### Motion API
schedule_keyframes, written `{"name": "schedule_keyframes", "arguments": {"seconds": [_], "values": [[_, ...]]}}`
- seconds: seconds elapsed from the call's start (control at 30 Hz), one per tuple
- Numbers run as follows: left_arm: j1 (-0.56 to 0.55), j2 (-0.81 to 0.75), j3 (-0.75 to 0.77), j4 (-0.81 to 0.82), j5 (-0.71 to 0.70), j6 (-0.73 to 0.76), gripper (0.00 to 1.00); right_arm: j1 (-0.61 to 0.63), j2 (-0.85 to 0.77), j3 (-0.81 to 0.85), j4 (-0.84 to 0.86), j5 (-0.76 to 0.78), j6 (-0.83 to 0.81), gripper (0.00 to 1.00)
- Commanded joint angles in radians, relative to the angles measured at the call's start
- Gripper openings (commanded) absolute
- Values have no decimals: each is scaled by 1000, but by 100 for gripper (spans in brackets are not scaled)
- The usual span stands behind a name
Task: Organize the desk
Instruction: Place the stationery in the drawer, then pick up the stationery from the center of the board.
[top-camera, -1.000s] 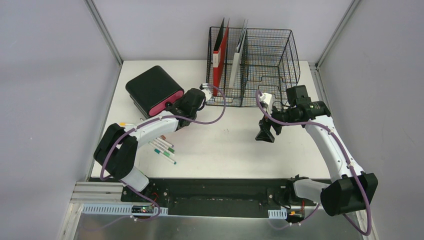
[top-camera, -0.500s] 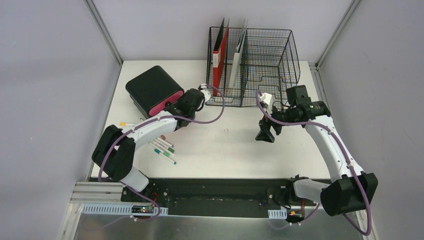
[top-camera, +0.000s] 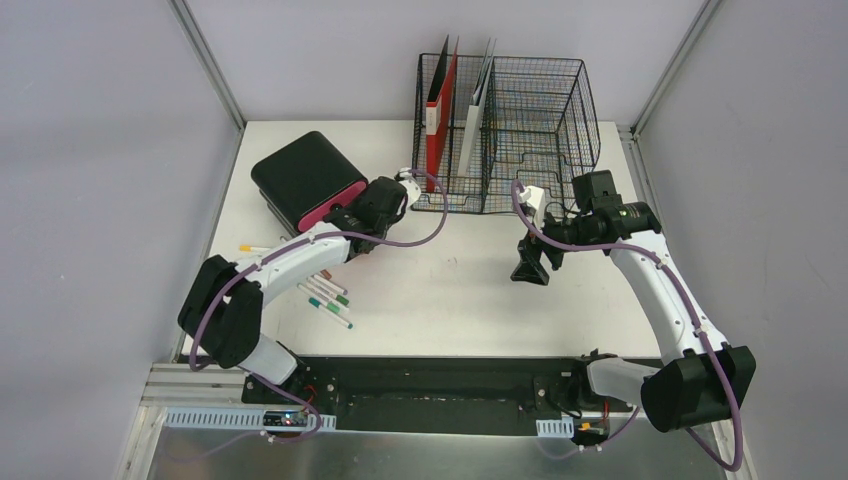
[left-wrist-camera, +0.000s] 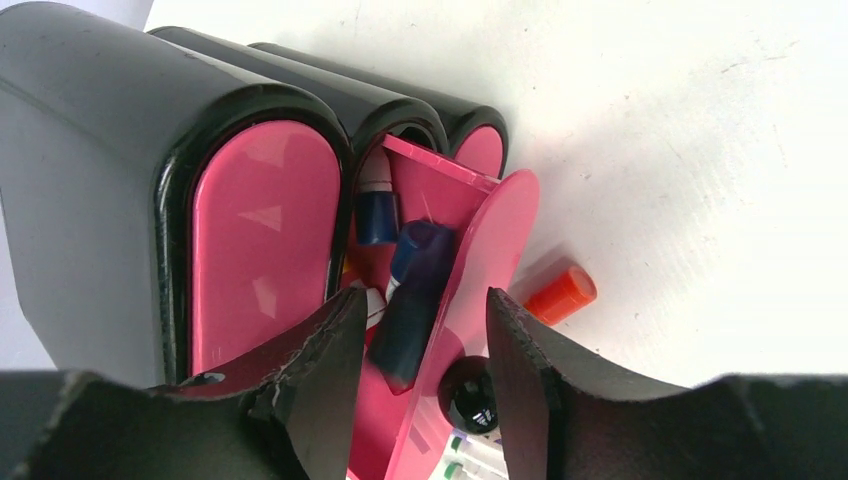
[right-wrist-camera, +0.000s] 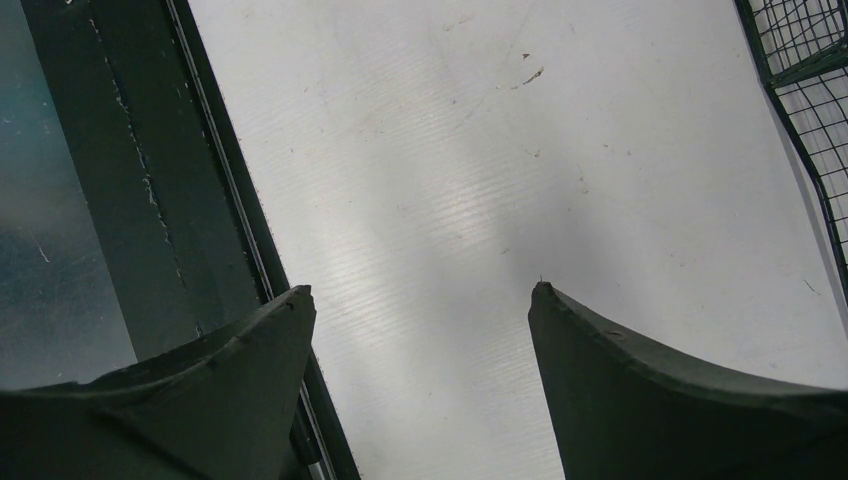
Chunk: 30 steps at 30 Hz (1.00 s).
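Observation:
A black organizer (top-camera: 300, 175) with pink drawer fronts stands at the back left of the white desk (top-camera: 450, 290). Its middle pink drawer (left-wrist-camera: 480, 250) is tipped open, with a blue marker (left-wrist-camera: 412, 300) and other pens inside. My left gripper (top-camera: 347, 215) (left-wrist-camera: 425, 300) is open, its jaws straddling the drawer front, its black knob (left-wrist-camera: 470, 392) and the blue marker. An orange-capped pen (left-wrist-camera: 562, 294) lies beside the drawer. My right gripper (top-camera: 530, 268) (right-wrist-camera: 420, 295) hangs open over bare desk, holding nothing.
Several loose pens (top-camera: 327, 297) lie on the desk under the left arm. A black wire rack (top-camera: 540, 120) holding a red folder (top-camera: 440, 110) stands at the back. The rack's corner (right-wrist-camera: 810, 60) and the dark front rail (right-wrist-camera: 130, 180) show in the right wrist view.
My left gripper's jaws have spread apart at the pink drawer, and the left arm's elbow has shifted a little to the left. The right arm has not moved.

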Motion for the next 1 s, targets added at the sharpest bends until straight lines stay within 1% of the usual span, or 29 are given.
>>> {"name": "schedule_keyframes", "arguments": {"seconds": [0.0,0.3,0.43,0.57,0.77,0.97], "values": [[-5,-67,47,-12,49,-47,49,-4,-7,4,10,-10,-22,82],[-11,-121,37,-13,97,-96,59,-5,-8,5,9,-10,-22,82],[-11,-179,2,9,170,-158,70,-4,-10,5,10,-9,-22,82],[-11,-266,-70,75,265,-231,80,-4,-13,4,9,-7,-23,82],[-8,-385,-185,183,359,-354,93,-6,-16,5,8,-9,-24,82],[-8,-436,-245,219,453,-516,94,-4,-18,4,8,-8,-25,82]]}}
